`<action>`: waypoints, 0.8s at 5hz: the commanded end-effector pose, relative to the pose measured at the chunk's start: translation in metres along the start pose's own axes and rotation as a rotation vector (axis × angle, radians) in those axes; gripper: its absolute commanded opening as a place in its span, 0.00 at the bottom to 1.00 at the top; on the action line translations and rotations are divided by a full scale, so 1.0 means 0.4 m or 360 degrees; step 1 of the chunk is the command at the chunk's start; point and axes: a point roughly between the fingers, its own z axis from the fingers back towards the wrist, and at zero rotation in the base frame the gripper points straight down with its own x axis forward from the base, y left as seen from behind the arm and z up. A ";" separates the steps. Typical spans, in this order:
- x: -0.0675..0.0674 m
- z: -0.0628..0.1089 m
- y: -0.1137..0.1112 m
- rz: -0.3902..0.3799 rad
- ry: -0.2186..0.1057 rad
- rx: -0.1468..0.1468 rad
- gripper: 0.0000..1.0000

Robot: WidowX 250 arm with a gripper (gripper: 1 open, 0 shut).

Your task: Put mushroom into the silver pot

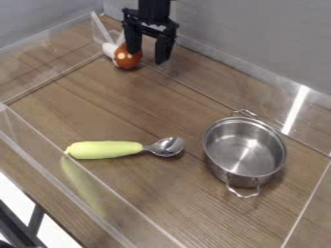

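The end effector hid part of the mushroom, so its stem was hard to see. The arm's top was cut off by pic's edge.

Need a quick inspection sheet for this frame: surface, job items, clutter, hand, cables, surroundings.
Surface: wooden table inside low clear plastic walls.
Job's things: mushroom, red-brown cap, lies at the far corner by the wall; silver pot stands upright and empty at the near right, far from the mushroom.
Clutter: spoon with a yellow-green handle lies flat left of the pot, bowl toward it, not touching.
Hand: black hand points down, fingers open, right beside the mushroom; holds nothing.
Cables: nothing seen.
Surroundings: grey wall behind; light floor at the lower left.
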 end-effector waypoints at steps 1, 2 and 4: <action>0.007 0.060 0.054 0.0050 -0.0103 0.0043 1.00; 0.006 0.074 0.066 0.0049 -0.0116 0.0046 1.00; 0.012 0.070 0.071 0.0059 -0.0117 0.0059 1.00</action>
